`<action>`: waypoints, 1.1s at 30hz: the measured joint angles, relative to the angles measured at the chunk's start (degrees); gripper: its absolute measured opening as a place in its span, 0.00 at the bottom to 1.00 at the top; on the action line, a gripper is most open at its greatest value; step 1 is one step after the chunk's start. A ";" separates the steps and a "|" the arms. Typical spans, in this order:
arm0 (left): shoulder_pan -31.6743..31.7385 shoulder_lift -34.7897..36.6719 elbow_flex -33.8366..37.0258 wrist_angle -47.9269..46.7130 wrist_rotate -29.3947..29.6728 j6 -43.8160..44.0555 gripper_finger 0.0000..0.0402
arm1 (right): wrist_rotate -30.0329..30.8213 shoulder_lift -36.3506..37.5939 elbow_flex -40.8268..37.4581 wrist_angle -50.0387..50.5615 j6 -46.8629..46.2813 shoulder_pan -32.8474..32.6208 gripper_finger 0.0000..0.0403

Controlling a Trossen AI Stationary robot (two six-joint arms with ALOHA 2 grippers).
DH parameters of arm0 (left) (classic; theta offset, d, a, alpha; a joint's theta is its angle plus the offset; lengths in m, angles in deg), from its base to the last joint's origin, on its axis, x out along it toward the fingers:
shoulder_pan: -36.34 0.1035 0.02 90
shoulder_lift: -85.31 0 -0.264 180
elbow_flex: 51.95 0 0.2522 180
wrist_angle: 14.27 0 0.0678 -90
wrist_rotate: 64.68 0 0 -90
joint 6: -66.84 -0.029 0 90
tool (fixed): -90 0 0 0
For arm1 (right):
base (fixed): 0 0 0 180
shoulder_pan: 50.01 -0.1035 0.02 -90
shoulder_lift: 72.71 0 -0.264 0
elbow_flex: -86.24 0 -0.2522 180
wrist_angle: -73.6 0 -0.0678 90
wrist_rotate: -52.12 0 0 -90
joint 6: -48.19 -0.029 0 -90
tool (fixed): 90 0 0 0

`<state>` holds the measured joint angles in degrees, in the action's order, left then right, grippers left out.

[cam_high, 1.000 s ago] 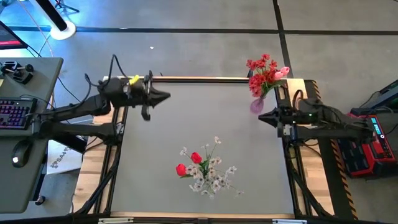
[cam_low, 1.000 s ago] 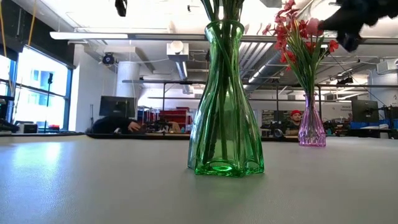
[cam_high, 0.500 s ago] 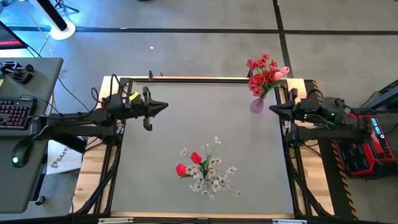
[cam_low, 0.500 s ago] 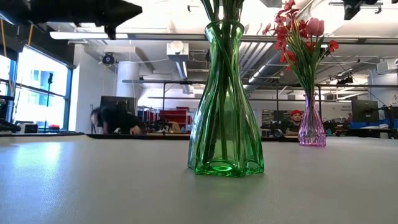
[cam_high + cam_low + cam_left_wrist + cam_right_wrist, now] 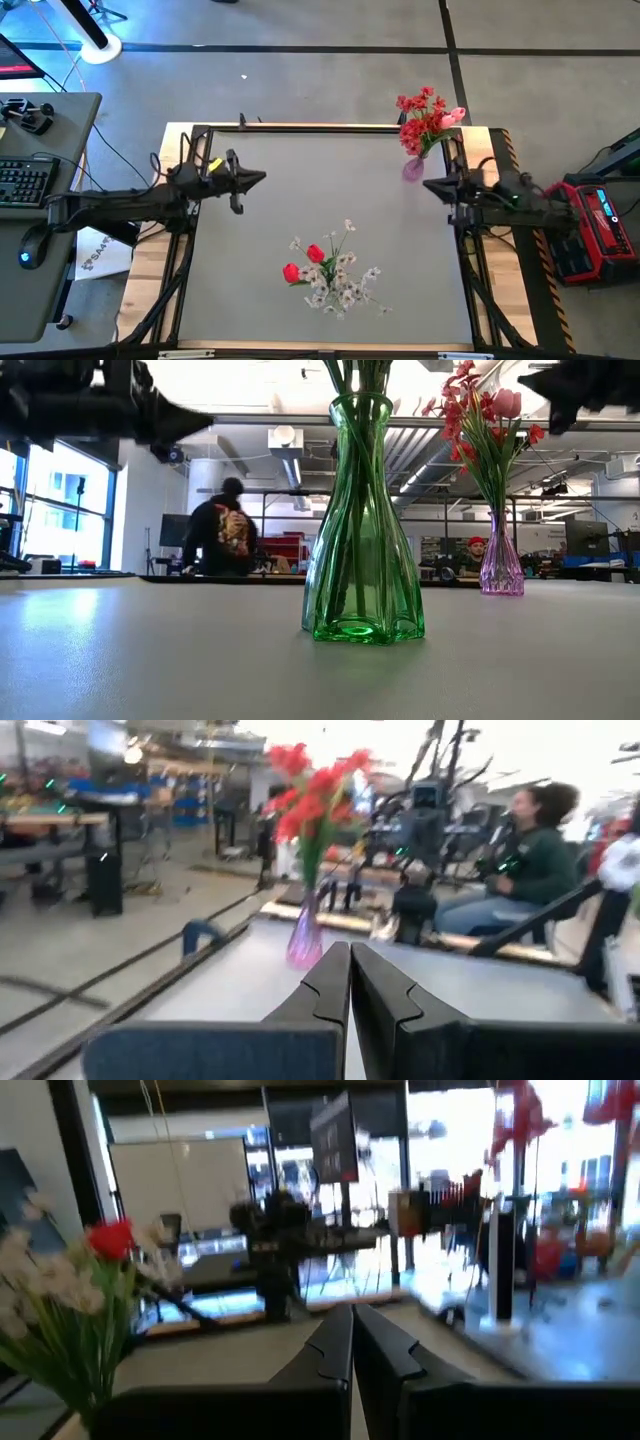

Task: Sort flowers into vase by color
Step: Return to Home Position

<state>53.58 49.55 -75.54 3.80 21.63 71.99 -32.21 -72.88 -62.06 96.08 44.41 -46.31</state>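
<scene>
High view: I see my left hand [image 5: 262, 177] and right hand [image 5: 427, 185] clenched, empty, at opposite edges of the surface [image 5: 320, 200] (red and pink flowers [image 5: 425, 118] stand in the violet vase [image 5: 413, 168]).

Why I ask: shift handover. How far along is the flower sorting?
Nearly done. Red and pink flowers stand in the violet vase; white sprays and two red tulips in the green vase. No loose stem shows on the table. In hand: nothing; left pincer and right pincer are shut at the table's sides. Left: probably only parking them.
</scene>
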 joint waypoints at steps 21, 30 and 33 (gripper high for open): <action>-0.07 3.71 9.15 5.46 0.84 1.74 0.00 | -0.23 -0.04 -13.22 -13.72 -3.89 0.00 0.00; -0.07 3.91 9.15 3.24 -0.49 0.06 0.00 | -0.22 -0.07 -13.23 -12.59 -3.75 0.00 0.00; -0.07 3.91 9.15 2.19 -0.55 -0.42 0.00 | -0.23 -0.17 -13.23 -11.93 -3.75 0.00 0.00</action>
<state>53.51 53.45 -66.40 5.99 21.08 71.57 -32.45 -73.05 -75.29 84.15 40.66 -46.31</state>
